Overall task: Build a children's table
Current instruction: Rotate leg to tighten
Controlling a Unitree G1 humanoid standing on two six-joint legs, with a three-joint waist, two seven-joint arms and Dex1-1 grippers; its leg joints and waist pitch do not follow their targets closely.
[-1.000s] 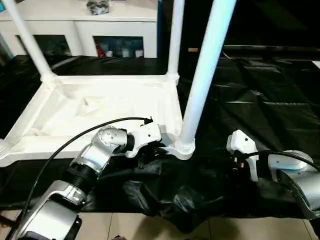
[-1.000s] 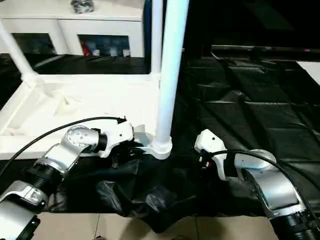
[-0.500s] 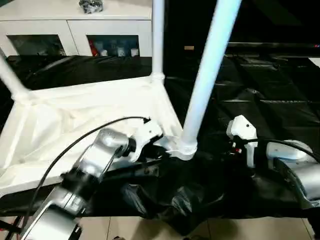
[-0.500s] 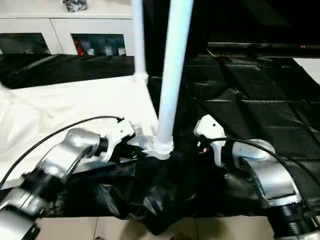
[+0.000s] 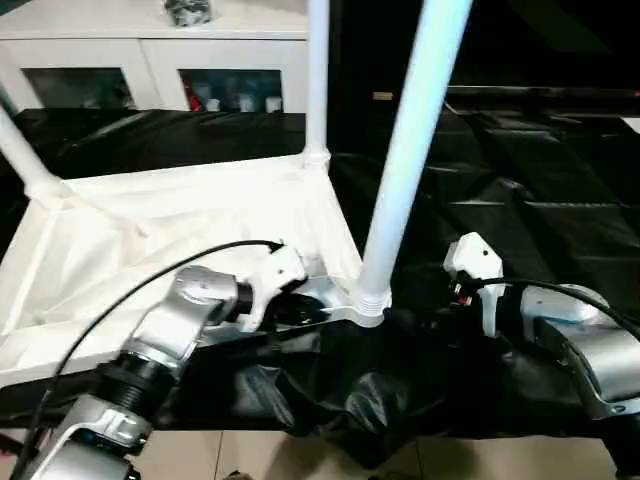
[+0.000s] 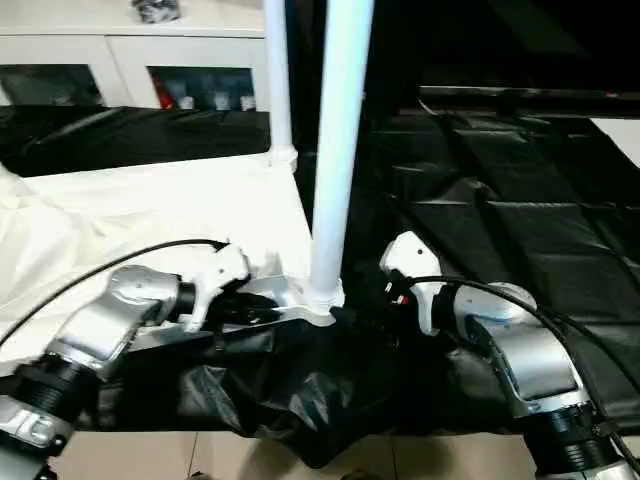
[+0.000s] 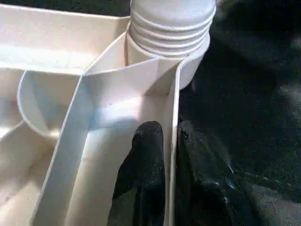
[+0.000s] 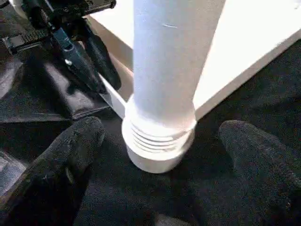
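Fingers (image 7: 143, 174) of the left gripper (image 7: 169, 141) pinch the rim of the upturned tabletop (image 5: 150, 250) just beside the near corner leg (image 5: 405, 160), while the right gripper (image 8: 160, 136) stands wide open just short of that leg's ribbed base on the black sheet (image 5: 540, 200).

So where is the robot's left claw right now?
The left gripper pinches the tabletop's near side wall, right beside the corner socket where the closest leg stands, as the left wrist view shows.

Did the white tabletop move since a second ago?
Yes. The tabletop has turned and its near edge has swung toward the robot: against the cabinet behind it, the far leg has slid left, and the left gripper is pinching the tabletop's rim.
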